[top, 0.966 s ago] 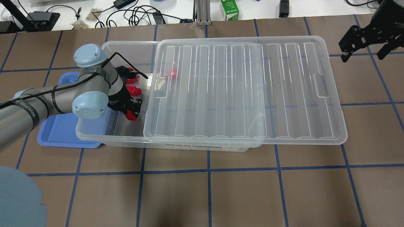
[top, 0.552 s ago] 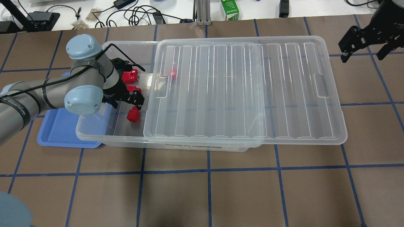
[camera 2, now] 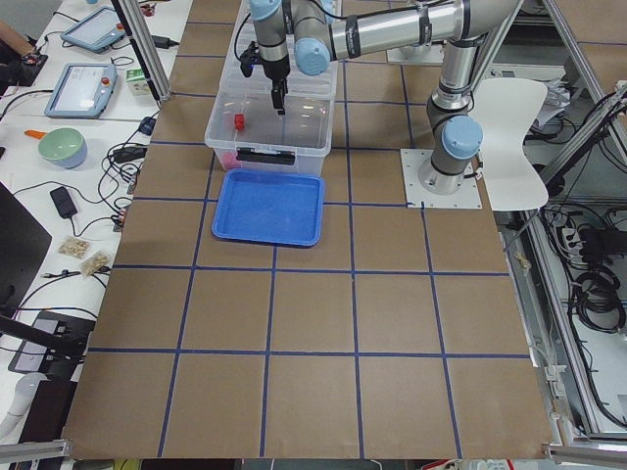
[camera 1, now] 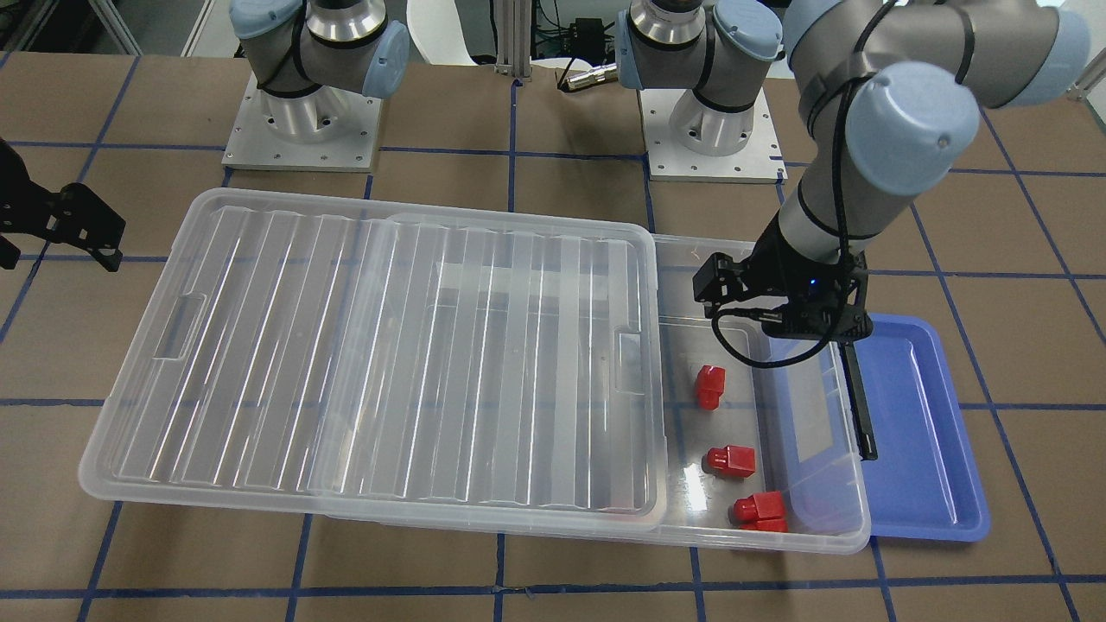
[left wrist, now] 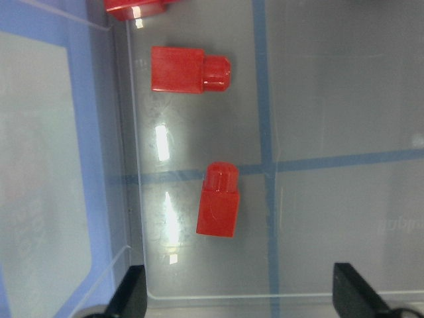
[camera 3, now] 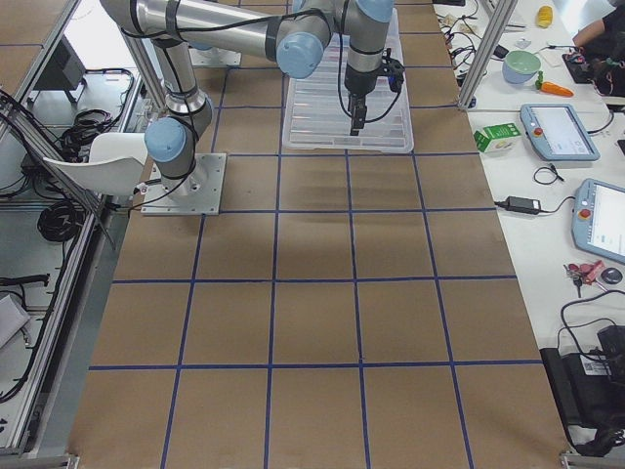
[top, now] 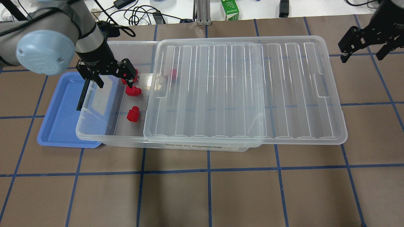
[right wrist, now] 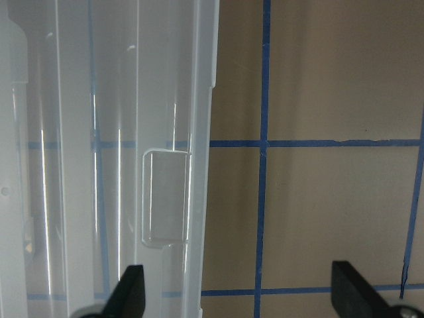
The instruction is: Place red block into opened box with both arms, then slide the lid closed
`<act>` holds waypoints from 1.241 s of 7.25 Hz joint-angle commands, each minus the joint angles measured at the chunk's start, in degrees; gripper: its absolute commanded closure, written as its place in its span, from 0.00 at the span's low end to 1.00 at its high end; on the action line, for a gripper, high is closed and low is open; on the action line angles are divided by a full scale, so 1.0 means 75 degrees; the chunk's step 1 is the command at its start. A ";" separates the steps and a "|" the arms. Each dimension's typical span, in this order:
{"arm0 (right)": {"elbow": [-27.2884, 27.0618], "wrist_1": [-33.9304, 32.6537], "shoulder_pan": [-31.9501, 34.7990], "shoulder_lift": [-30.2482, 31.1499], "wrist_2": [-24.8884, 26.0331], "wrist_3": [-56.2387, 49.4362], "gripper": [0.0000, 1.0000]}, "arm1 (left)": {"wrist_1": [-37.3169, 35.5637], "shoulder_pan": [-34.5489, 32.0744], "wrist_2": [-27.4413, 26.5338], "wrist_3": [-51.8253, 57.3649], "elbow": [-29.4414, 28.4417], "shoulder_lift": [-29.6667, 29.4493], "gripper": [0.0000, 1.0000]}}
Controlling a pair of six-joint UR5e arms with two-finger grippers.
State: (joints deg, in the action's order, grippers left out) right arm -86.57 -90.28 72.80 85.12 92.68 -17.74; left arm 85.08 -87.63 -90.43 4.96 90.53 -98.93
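Three red blocks lie loose on the uncovered left end of the clear box [top: 94, 136]: one [top: 133, 113] nearest the front wall, one [top: 133, 91] behind it, one [top: 131, 74] partly hidden by my left gripper. A fourth red block [top: 173, 74] shows through the lid [top: 240, 91], which covers most of the box and overhangs its right end. My left gripper [top: 107, 74] hangs open and empty above the box's left end; its wrist view shows the red blocks [left wrist: 218, 209] below it. My right gripper [top: 364, 52] stands open beyond the lid's far right corner, above the bare table.
A blue tray [top: 63, 116] lies against the box's left end, partly under it. A black bar [top: 81, 94] runs along that short side. Cables and a green carton [top: 229, 9] sit beyond the table's far edge. Brown table with blue tape lines lies in front.
My left gripper has let go of the front red block, risen, and pulled back toward the box's far left corner. The block stays on the box floor. The right arm has not moved.
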 commanded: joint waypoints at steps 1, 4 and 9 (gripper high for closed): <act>-0.0035 -0.0010 -0.0050 -0.0110 0.0005 -0.0036 0.00 | 0.0421 -0.0302 -0.0303 -0.0145 -0.0503 0.0451 0.00; -0.0830 -0.0663 -0.0436 -0.0403 0.0063 0.0045 0.00 | 0.0304 -0.0515 -0.0282 -0.0392 -0.0457 0.0710 0.00; -0.1720 -0.1320 -0.0543 -0.0427 0.0627 0.0069 0.00 | 0.0058 -0.0304 -0.0293 -0.0368 -0.0094 0.1039 0.00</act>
State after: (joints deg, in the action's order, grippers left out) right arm -97.44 -98.69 68.76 81.98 97.35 -17.41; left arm 85.71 -90.11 -92.35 2.24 89.68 -91.18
